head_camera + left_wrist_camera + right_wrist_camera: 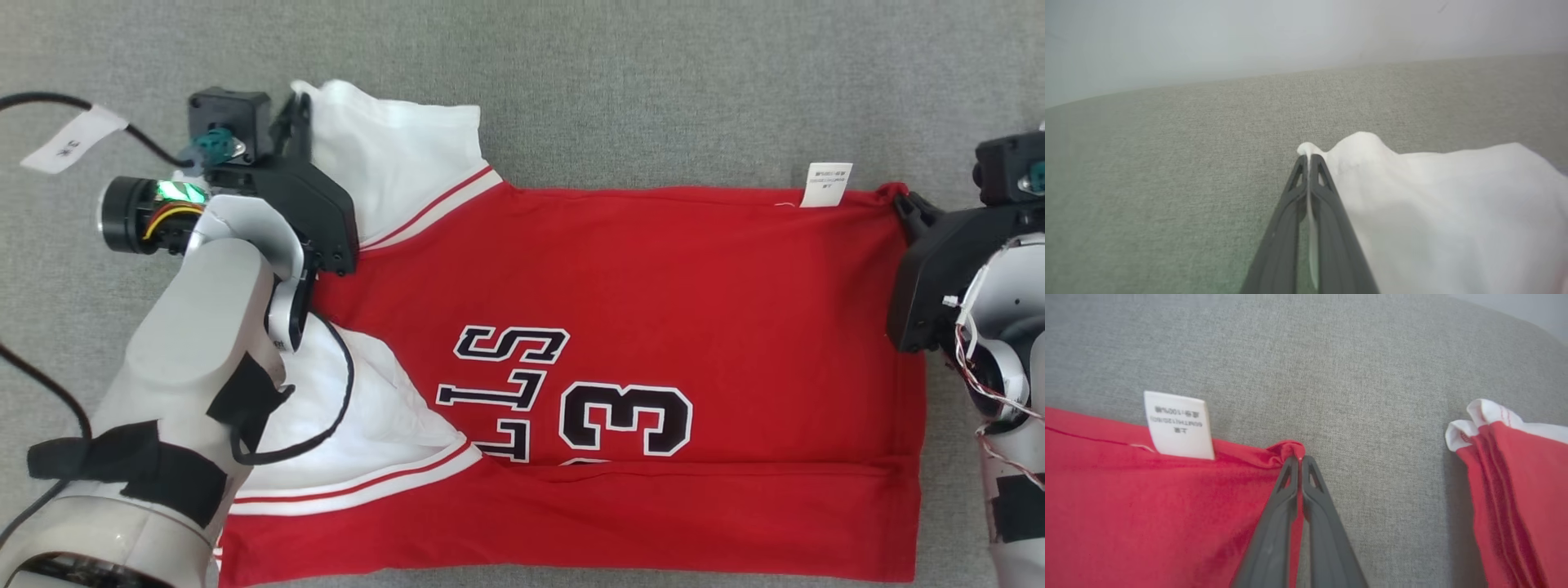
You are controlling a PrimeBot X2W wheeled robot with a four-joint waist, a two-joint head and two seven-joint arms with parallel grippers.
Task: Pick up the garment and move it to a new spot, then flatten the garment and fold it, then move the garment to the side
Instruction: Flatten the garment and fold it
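Shows jersey (pixel 653 327) flat on grey cloth (pixel 653 82), long axis 9-to-3, sleeves toward 9 o'clock. Adds, at right wrist, second red bundle (pixel 1515 490) at 3. Clamps white sleeve (pixel 1433 204) with left gripper (pixel 1308 157), hem corner (pixel 1286 451) with right gripper (pixel 1299 459).

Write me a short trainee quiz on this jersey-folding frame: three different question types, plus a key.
1. True or false: the left gripper is shut on white cloth of the garment.
2. The right gripper pinches: A) a white sleeve, B) a red corner of the garment, C) nothing.
3. Fill in: the surface under the garment is ___ in colour.
Key: 1 true; 2 B; 3 grey.
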